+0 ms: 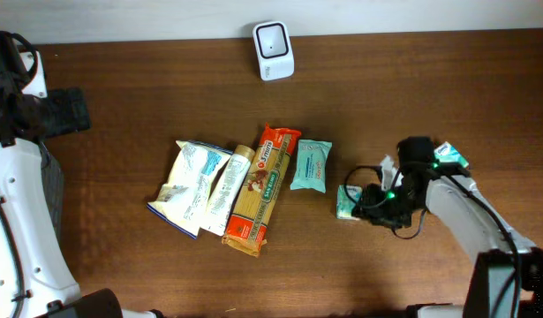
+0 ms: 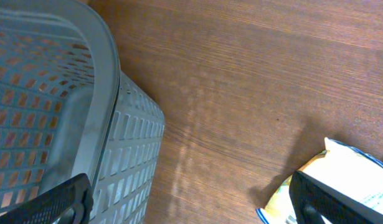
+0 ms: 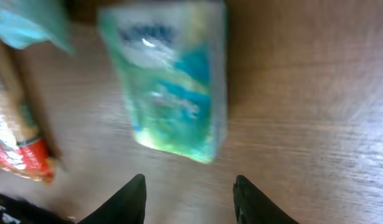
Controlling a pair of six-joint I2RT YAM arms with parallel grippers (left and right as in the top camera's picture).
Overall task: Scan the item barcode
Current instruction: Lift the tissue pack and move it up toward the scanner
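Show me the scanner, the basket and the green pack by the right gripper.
scanner [image 1: 273, 50], overhead view, its white front.
basket [image 2: 104, 87], left wrist view, its grey rim.
green pack [image 3: 172, 81], right wrist view, middle of its wrapper.
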